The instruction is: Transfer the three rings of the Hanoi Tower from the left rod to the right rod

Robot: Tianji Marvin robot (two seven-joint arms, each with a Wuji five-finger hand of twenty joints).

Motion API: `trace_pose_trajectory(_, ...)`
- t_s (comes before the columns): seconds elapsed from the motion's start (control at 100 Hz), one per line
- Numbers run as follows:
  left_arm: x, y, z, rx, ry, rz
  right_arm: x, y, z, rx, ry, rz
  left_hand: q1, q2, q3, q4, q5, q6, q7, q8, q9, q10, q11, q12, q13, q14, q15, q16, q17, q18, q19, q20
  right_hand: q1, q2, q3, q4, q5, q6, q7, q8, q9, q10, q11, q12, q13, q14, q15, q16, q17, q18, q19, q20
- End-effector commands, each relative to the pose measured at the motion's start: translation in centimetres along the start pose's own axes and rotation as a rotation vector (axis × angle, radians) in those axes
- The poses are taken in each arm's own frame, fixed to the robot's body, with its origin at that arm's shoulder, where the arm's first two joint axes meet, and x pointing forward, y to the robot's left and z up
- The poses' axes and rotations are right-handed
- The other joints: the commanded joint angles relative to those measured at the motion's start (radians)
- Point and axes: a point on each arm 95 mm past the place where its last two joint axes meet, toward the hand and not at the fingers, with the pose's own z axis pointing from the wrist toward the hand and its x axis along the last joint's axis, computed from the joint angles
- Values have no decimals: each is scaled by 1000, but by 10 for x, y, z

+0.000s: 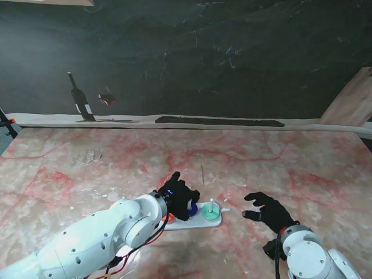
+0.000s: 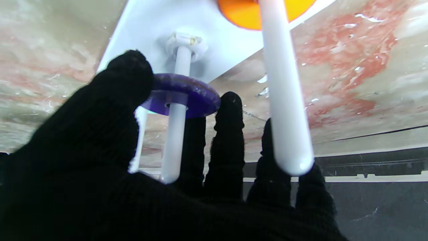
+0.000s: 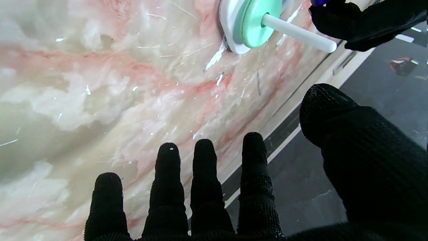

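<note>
Left hand (image 2: 110, 144) clamped on purple ring (image 2: 182, 95), partway up middle rod (image 2: 175, 134). Right hand (image 1: 268, 212) fingers apart, holding nothing, beside base (image 1: 200, 222). Green ring (image 3: 255, 21) on right rod (image 3: 297, 33).

No readable text, labels, brands or numbers anywhere: not on worktop (image 1: 279, 157), rings, rods or arms.

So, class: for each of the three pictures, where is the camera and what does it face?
Stand view: above the shoulders, facing down at the table; both arms show.
Left wrist: looks along the left hand at the purple ring on its rod.
Right wrist: looks along the open right hand toward the green ring, which the stand view shares.
</note>
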Motion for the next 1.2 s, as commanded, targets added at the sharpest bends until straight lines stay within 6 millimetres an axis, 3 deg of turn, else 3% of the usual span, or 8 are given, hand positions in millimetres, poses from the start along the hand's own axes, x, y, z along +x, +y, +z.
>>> trace_pose_trajectory(0.0,1,-7,-1,12,9,5,0,-3,-2,7,1,5,80,36,145,98,41,-36,94,17,28,-12,1,0,25,5,10,11,-2,6,9,-9,4,-1,-5,33,-24,2,6,-14,5,2,3,7,21,4,4,10,0,-6,24,-12)
trace_pose_trajectory(1.19,1,-41,-18,51,21,7,-2,-3,-3,17,2,19,82,18,162,77,60,-32,88,6,52,-13,-12,13,45,6,20,16,-2,9,65,-46,6,-1,-8,33,-28,1,1,-17,5,2,1,7,22,4,2,9,0,-4,28,-14)
